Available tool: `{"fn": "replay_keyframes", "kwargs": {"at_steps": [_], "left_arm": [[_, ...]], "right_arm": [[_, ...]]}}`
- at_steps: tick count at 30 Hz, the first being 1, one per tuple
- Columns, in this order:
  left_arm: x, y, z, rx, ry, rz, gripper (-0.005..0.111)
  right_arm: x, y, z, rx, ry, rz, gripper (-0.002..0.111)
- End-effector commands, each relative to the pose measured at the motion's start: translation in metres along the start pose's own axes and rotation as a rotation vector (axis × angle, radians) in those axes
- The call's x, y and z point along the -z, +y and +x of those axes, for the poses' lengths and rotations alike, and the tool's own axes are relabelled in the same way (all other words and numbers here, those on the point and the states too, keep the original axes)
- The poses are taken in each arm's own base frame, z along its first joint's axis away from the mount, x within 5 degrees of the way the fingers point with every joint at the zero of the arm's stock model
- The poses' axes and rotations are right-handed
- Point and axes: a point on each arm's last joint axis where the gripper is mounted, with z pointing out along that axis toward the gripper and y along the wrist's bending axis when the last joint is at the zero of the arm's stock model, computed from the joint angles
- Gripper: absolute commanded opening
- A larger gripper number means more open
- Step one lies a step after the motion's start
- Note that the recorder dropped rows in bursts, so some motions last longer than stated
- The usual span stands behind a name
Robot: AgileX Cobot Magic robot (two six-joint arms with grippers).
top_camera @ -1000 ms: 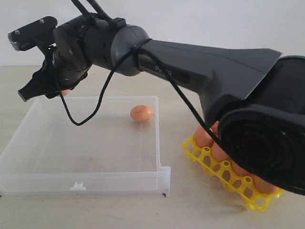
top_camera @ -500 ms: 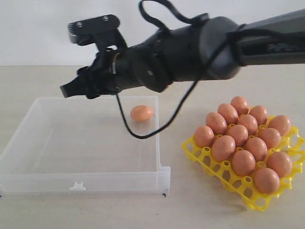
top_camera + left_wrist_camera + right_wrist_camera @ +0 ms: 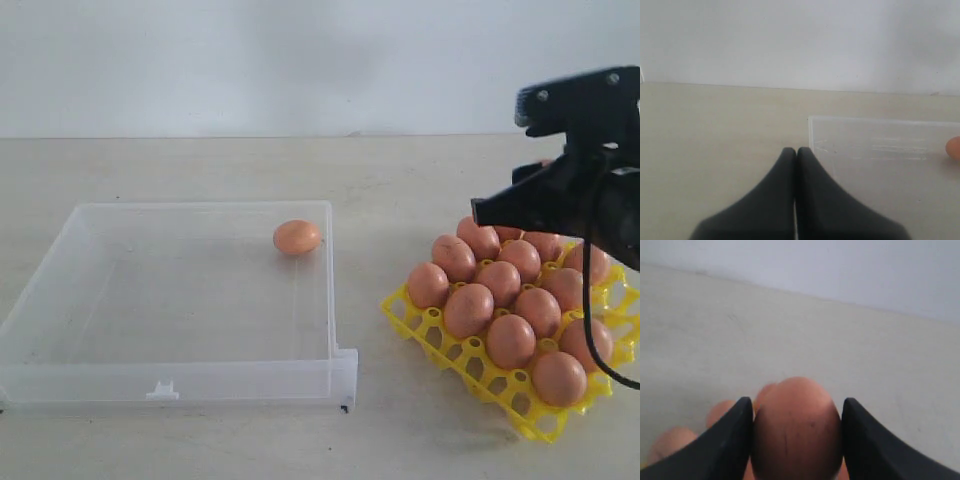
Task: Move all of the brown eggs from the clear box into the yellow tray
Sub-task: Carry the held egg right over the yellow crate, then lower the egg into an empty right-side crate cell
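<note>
Over the yellow tray: the right gripper [image 3: 795, 407] hangs above the far rows of eggs, at the right edge of the exterior view.
Right gripper, grip: its two dark fingers [image 3: 735, 440] pinch a brown egg [image 3: 797, 440] from both sides; the shell fills the gap between them.
Held egg: lifted clear of the tray, with other eggs showing blurred beneath it in the right wrist view.
Yellow tray [image 3: 430, 325]: sits on the table to the right of the box and apart from it, turned at an angle to it.
Eggs in the tray [image 3: 469, 309]: roughly a dozen show, sitting in the cups in close rows; those at the far right are partly hidden behind the arm, so the exact count cannot be told.
Clear box [image 3: 180, 380]: lies flat on the left half of the table, its front lip and small clip towards the camera.
Egg in the box [image 3: 297, 237]: one brown egg lies on its side near the far right corner, close to the far wall; the other parts of the floor are bare.
Left gripper [image 3: 796, 152]: fingers pressed together with nothing between them, tips held well above the table.
Table [image 3: 200, 160]: pale beige, with a white wall behind.
</note>
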Motion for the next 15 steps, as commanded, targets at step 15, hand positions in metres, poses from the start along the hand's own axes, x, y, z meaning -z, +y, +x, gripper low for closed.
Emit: {"fn": "replay_keyframes", "kwargs": {"at_steps": [15], "left_arm": [[0.000, 0.000, 0.001, -0.002, 0.006, -0.001, -0.004]], "right_arm": [[0.012, -0.044, 0.060, -0.045, 0.186, 0.297, 0.000]]}}
